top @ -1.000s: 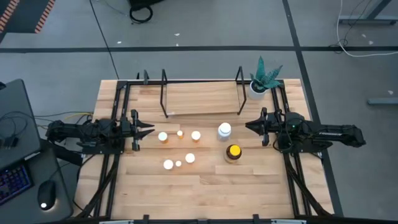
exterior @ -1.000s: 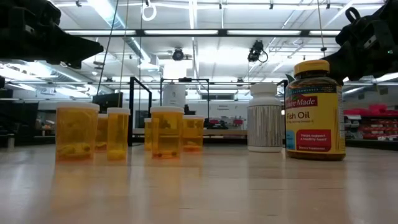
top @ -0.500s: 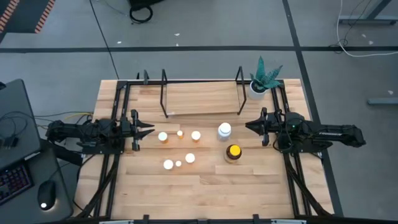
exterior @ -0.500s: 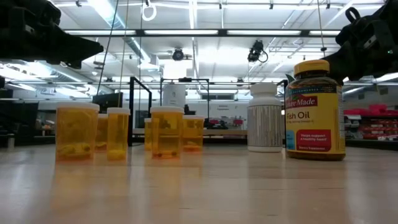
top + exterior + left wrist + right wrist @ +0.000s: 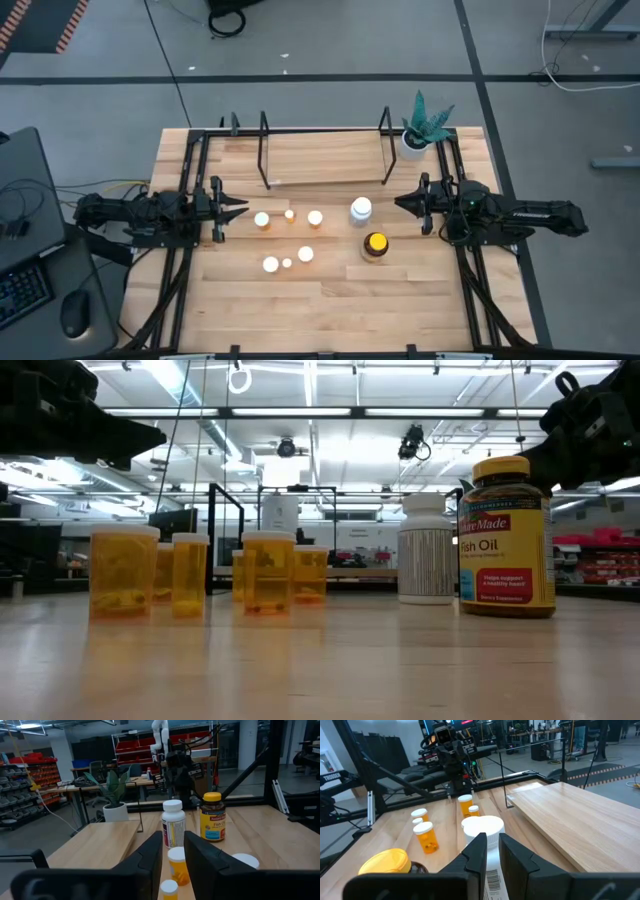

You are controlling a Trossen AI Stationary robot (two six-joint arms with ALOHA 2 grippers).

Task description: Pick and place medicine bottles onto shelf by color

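Six small orange pill bottles with white caps [image 5: 288,240] stand upright in two loose rows at mid-table. The white bottle [image 5: 360,210] and the dark amber, yellow-capped bottle [image 5: 375,245] stand to their right. The shelf [image 5: 325,160], black rods around a light board, sits at the far edge with nothing on it. My left gripper [image 5: 243,209] hovers left of the orange bottles, level and pointing right, narrowly open. My right gripper [image 5: 398,203] hovers just right of the white bottle, pointing left, narrowly open. In the low view the orange bottles [image 5: 268,572] stand left of the amber bottle [image 5: 506,538].
A white pot with a green plant [image 5: 422,130] stands at the far right corner, beside the shelf. Black frame rails [image 5: 190,260] run along both table sides. Bare wood [image 5: 330,310] lies between the bottles and the near edge.
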